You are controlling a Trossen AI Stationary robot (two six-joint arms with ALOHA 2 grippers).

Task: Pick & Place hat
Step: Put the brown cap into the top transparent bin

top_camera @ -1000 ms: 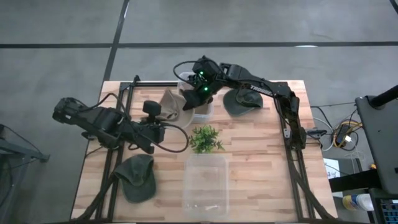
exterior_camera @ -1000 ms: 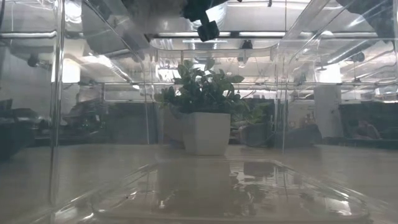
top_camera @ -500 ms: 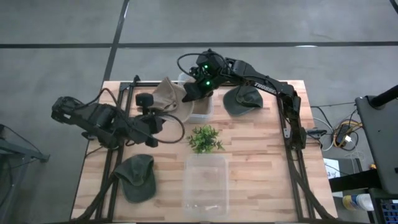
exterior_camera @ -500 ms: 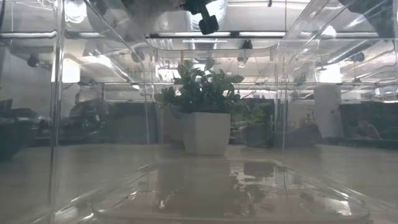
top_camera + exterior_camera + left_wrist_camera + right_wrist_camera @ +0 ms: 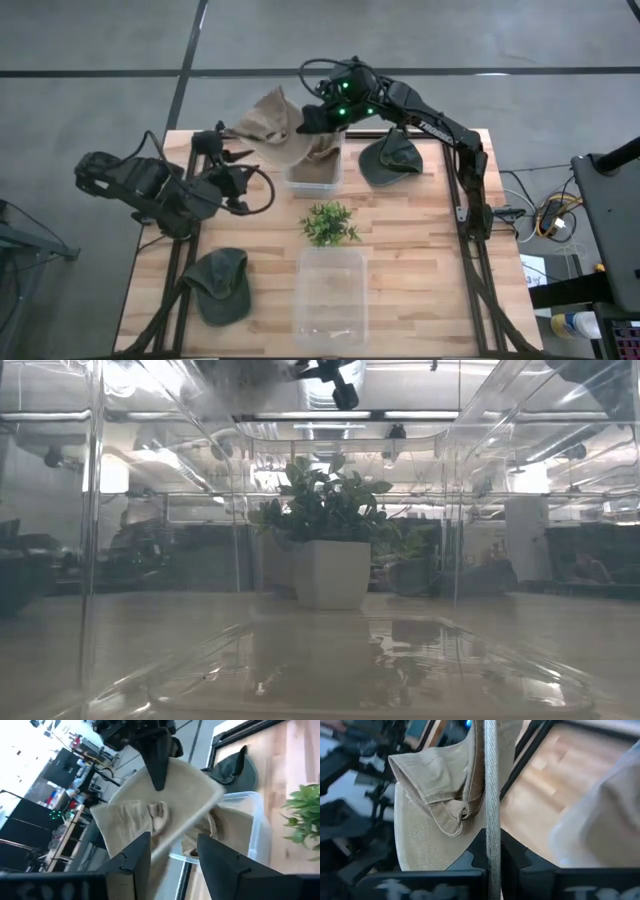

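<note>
A tan brimmed hat [image 5: 272, 127] hangs in the air over the table's far left part, beside a clear bin [image 5: 313, 172] that holds more tan cloth. My right gripper [image 5: 308, 120] is shut on the hat. My left gripper [image 5: 230, 152] stands open just left of the hat; in its wrist view the hat [image 5: 150, 815] lies ahead of its spread fingers [image 5: 135, 857] and touches neither. One green hat [image 5: 388, 160] lies crown up at the far right, another [image 5: 222, 285] at the near left. My right gripper pinches the hat's brim between its two fingers, the brim's edge [image 5: 491, 805] running edge-on through the gap. From the left wrist view a dark finger [image 5: 157, 762] lies on the brim's flat top. The hat is lifted clear, its crown [image 5: 432, 780] hanging to one side.
A small potted plant [image 5: 328, 222] stands mid-table. A large clear empty bin [image 5: 330, 298] sits at the near edge, right in front of the low camera. Black frame rails [image 5: 190, 240] run along both table sides.
My left gripper has opened, let go of the tan hat and drawn back toward the far left. My right gripper has risen toward the far edge with the hat, which now hangs from it alone, clear of the table.
</note>
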